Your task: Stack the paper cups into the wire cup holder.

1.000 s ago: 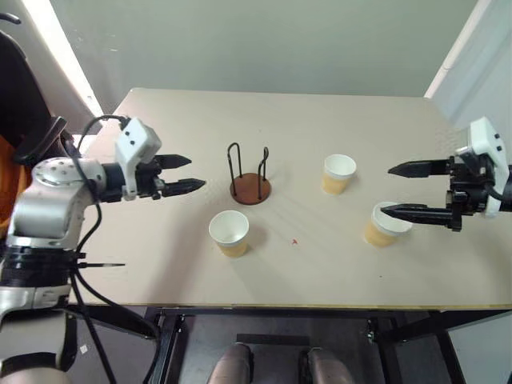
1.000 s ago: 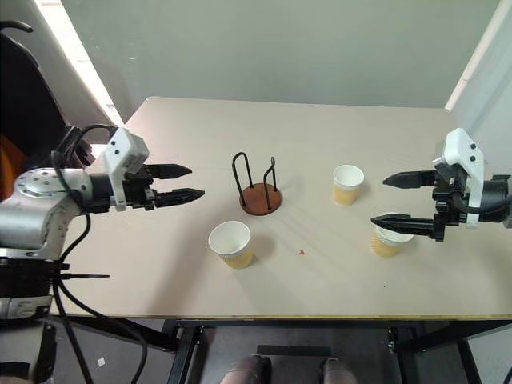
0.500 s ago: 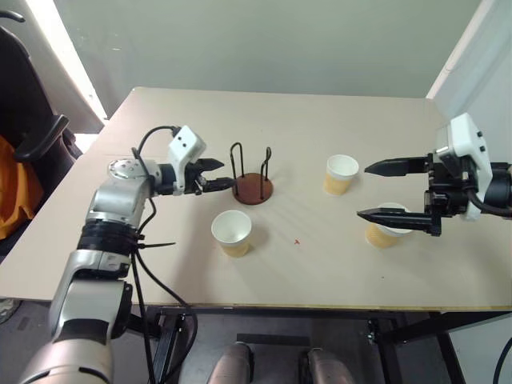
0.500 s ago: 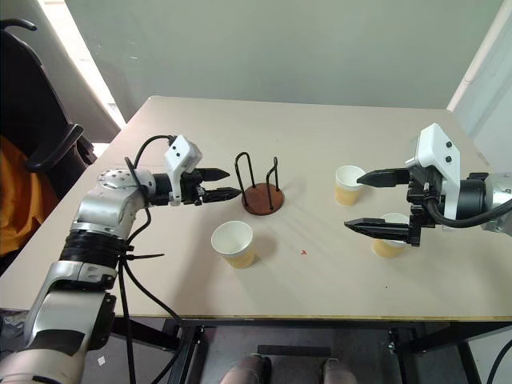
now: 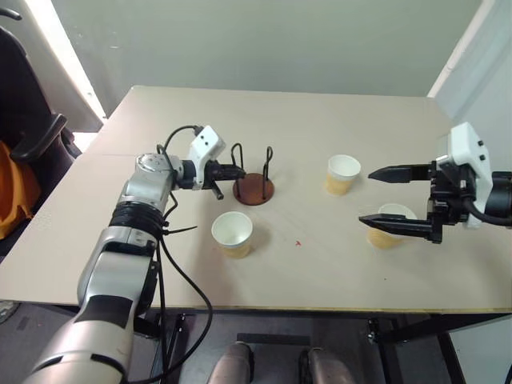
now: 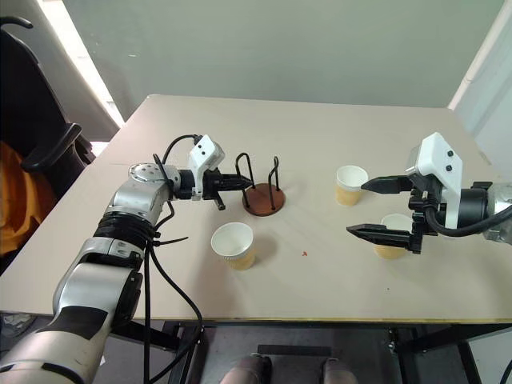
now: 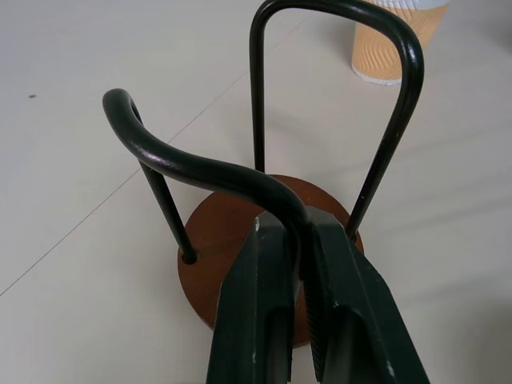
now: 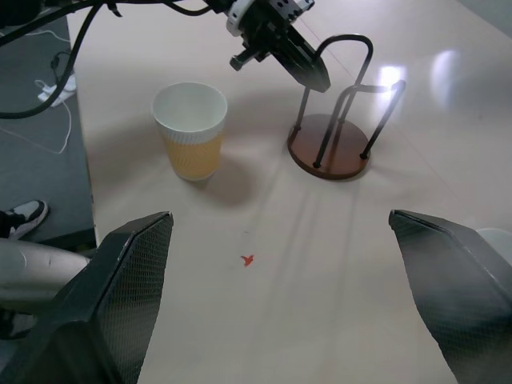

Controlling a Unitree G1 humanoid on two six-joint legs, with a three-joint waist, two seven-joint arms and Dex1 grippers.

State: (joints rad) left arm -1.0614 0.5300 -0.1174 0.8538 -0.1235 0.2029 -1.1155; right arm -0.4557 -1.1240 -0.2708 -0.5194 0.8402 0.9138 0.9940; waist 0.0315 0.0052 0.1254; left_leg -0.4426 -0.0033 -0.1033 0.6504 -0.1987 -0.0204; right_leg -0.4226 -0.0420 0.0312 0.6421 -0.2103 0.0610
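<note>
Beige table (image 5: 320,120) w/ grey-green wall (image 5: 264,40) behind, black chair (image 5: 24,120) & bright light strip (image 5: 68,60) at its left.

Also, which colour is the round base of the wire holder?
Reddish-brown base, clearest in the left wrist view.

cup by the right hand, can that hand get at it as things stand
Probably yes: the right hand is open, its fingers straddle open table just left of that cup, and nothing stands between them.
</note>
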